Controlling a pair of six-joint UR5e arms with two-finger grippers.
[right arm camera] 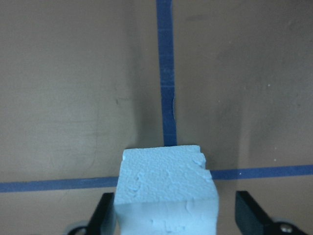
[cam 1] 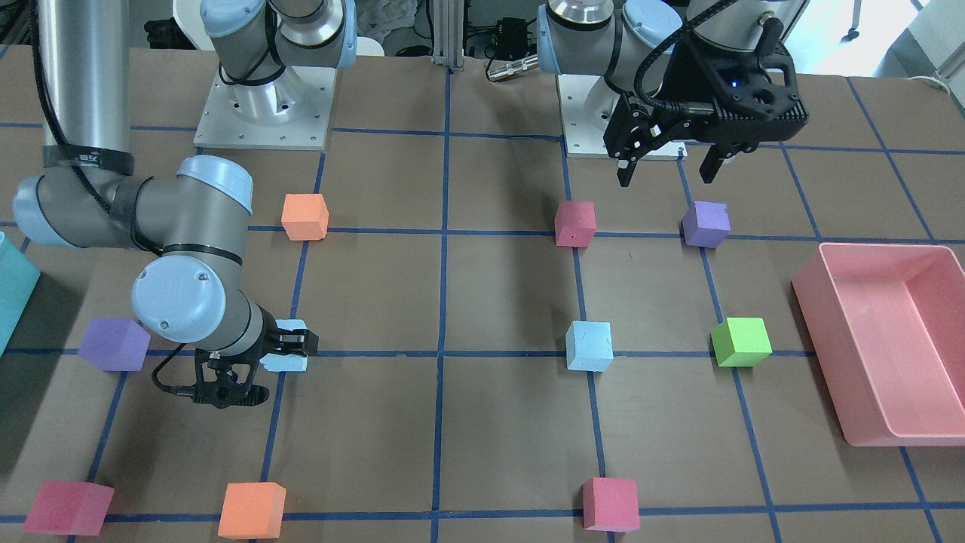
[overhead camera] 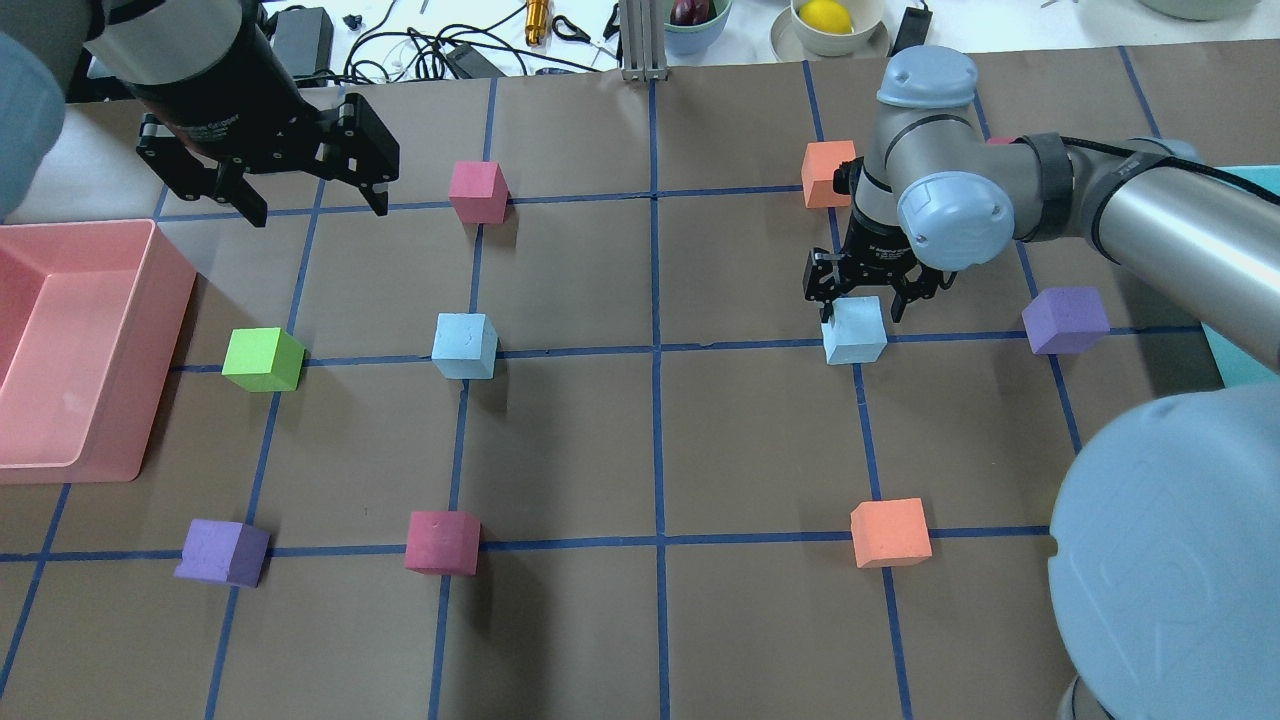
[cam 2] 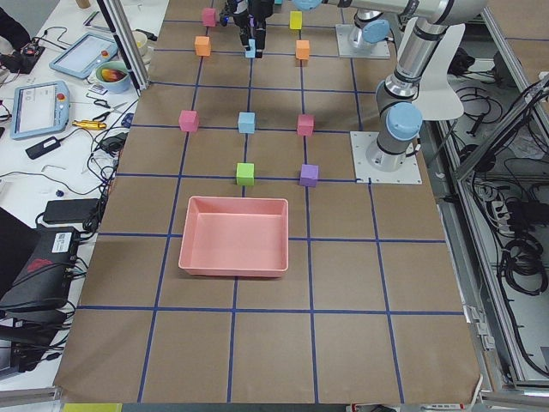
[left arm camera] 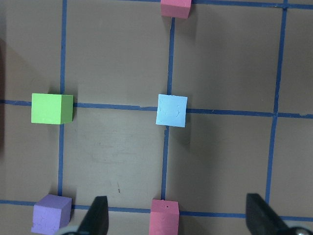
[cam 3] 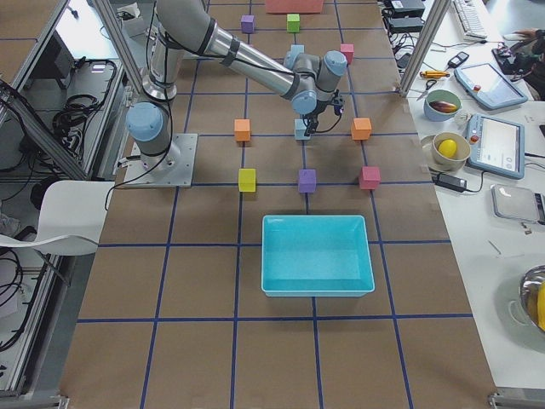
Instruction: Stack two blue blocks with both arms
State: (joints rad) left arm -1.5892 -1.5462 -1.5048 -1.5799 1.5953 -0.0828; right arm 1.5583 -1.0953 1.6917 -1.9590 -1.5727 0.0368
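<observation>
Right of centre in the overhead view, the right gripper (overhead camera: 860,314) straddles one blue block (overhead camera: 853,332), jaws spread and not yet clenched; the other blue block (overhead camera: 465,345) rests left of centre on the bench (overhead camera: 560,450), below the spread, empty left gripper (overhead camera: 318,212)

Rightward from tray (overhead camera: 172,340), in one row: first block (overhead camera: 262,359) just beside, second block (overhead camera: 465,345) farther, third block (overhead camera: 853,332) farther still, straddled by right gripper (overhead camera: 860,315). Left gripper (overhead camera: 318,210) beyond tray's far corner.
</observation>
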